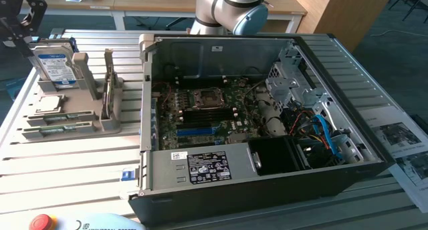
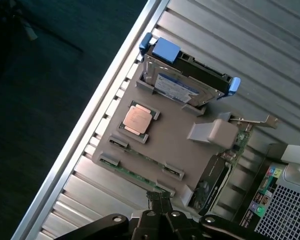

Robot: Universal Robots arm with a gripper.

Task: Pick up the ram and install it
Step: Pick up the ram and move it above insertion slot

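Along the grey holder's edge, the ram shows thin and green.

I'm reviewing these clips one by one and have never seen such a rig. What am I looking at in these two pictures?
This is a robot arm with a gripper that pinches things. One picture comes from a camera off the arm and takes in the whole table. The other comes from a camera on the wrist, looking down past the gripper.

On the slatted table stand an open computer case, its board bare, and a grey holder with spare parts. These are a hard drive on edge, a square chip, a card and the ram, a thin green stick lying in its slot.

The gripper is shut and holds nothing that I can see. It hangs high over the ram end of the holder. The ram is not yet picked up.
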